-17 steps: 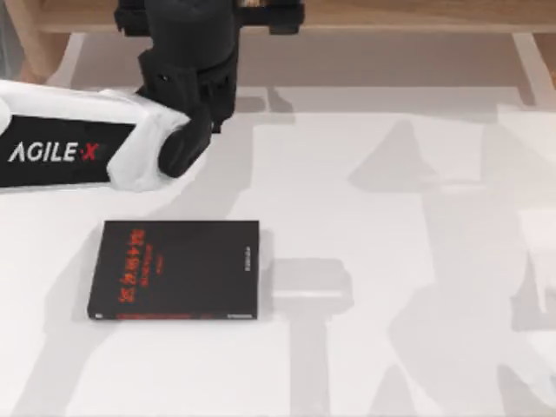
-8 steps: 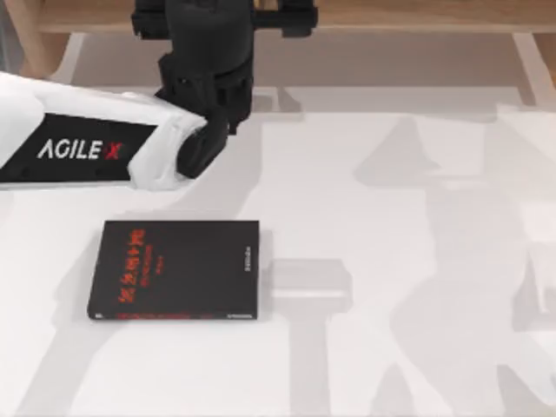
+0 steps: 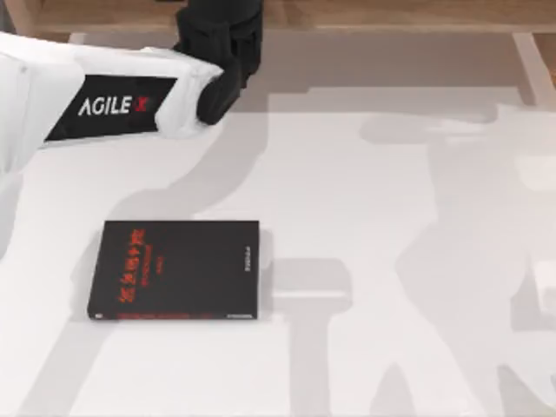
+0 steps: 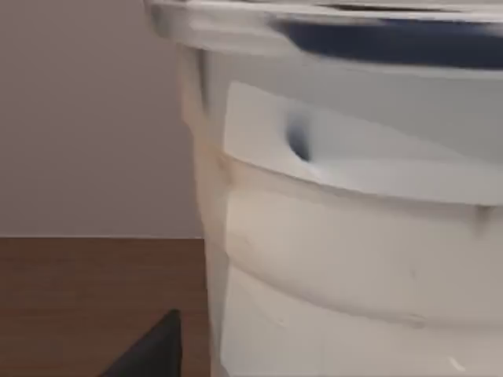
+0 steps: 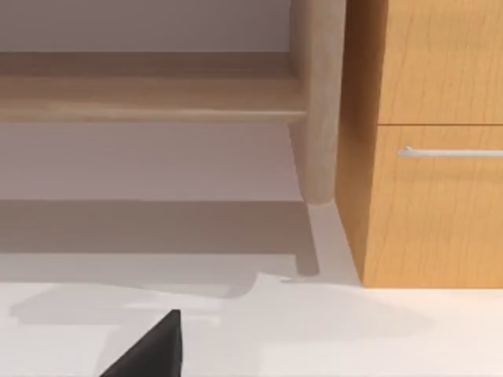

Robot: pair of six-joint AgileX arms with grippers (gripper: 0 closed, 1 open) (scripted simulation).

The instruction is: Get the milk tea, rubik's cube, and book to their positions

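The milk tea (image 4: pixel 346 236) is a large white cup with a dark band under its rim. It looms very close in the left wrist view, with brown wood beside its base. My left gripper (image 4: pixel 153 349) is right next to the cup, and whether it touches the cup cannot be told. My left arm (image 3: pixel 113 104) reaches from the left side to the table's back edge, its black wrist (image 3: pixel 221 43) running past the top of the top view. My right gripper (image 5: pixel 153 345) faces the back of the scene. The rubik's cube is out of view.
A thin black book with red lettering (image 3: pixel 178 269) lies flat at the left-middle of the white table (image 3: pixel 391 261). A wooden shelf (image 5: pixel 149 86) with a round post (image 5: pixel 318 102) runs along the back. A wooden cabinet with a drawer handle (image 5: pixel 448 151) stands beside it.
My left arm has swung toward the back edge, and its black wrist has slid mostly out of the top of the top view. The black book has not moved.
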